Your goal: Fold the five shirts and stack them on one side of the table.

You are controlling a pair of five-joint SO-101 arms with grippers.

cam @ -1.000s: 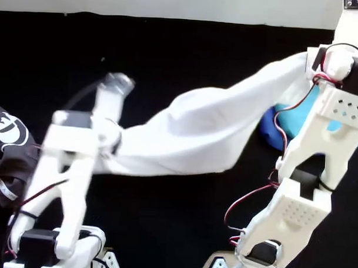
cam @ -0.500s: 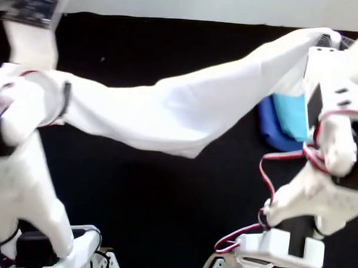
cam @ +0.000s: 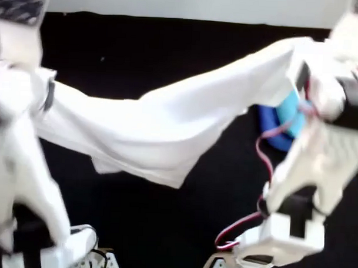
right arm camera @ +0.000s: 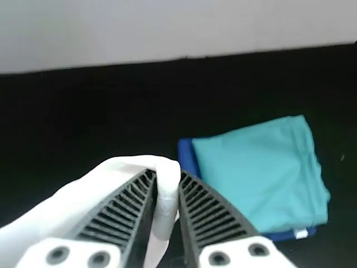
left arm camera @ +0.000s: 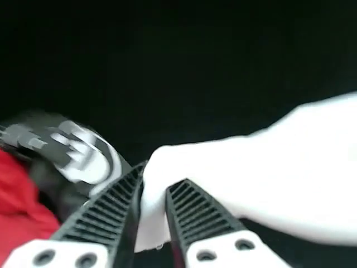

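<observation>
We see the white shirt (cam: pixel 167 128) stretched above the table (cam: pixel 170 51) from left to far right, left gripper (left arm camera: pixel 158 178) and right gripper (right arm camera: pixel 167 177) each clamped on a bunched end, perhaps sleeves. Sagging between, it looks light and limp; we would take it at shoulders or hem corners.

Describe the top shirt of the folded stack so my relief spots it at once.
On the black table, find the folded stack beside the right arm. Its top layer is the teal shirt, lying on a darker blue shirt; the white shirt, by contrast, hangs stretched between the left pincer and the right pincer.
</observation>
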